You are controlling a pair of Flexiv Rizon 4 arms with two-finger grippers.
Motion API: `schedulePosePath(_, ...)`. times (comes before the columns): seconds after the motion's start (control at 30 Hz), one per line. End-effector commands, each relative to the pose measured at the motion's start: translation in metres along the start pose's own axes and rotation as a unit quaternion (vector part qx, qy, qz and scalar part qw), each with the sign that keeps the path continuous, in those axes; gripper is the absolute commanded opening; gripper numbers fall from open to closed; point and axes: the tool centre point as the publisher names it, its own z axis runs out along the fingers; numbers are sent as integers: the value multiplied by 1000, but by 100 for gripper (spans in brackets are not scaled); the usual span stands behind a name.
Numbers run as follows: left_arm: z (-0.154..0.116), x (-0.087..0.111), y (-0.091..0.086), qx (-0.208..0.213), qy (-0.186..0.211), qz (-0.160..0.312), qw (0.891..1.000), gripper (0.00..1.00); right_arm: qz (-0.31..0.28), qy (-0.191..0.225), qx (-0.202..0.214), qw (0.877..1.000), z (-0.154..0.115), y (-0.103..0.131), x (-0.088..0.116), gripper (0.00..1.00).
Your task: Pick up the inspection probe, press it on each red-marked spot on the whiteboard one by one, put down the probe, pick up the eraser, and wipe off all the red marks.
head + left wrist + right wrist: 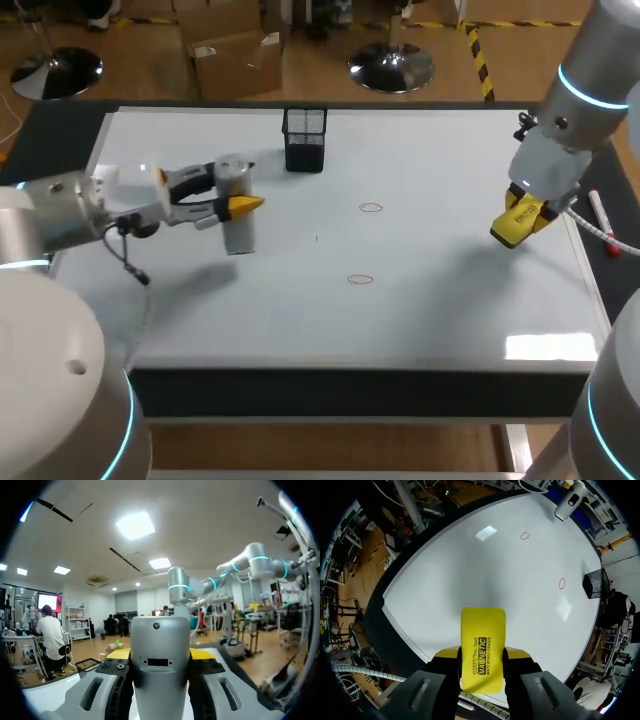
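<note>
Two red marks (371, 208); our left end effector (232, 195), clasping the upright probe (238, 235), stood nearer them than right end effector (522, 222), clasping the eraser (482, 640).

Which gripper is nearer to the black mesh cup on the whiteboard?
Left. The left gripper, holding the probe, is close by the cup, left of it and nearer the robot; the right gripper, holding the eraser, is far off near the right edge of the board.

The head view looks down on the whole table (300, 330) from high behind. The left wrist view faces level, close behind the left tool (160, 653) and probe (160, 680). The right wrist view looks down past the right tool (481, 652) and eraser (482, 635), sharing the red marks (525, 536) with the head view.
</note>
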Motion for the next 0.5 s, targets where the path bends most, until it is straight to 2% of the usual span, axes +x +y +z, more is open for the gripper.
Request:
schedulePosePath(0.03, 33, -5, 3, 5, -2, -1, 1000, 0, -1, 1, 1, 1000, -1, -1, 0, 0)
schedulePosePath(0.17, 54, -10, 3, 13, 7, -5, 1000, 0, -1, 1, 1, 1000, -1, -1, 0, 0)
schedulePosePath(0.5, 113, -22, 8, 13, 60, -11, 998, 0, -1, 1, 1, 1000, -1, -1, 0, 0)
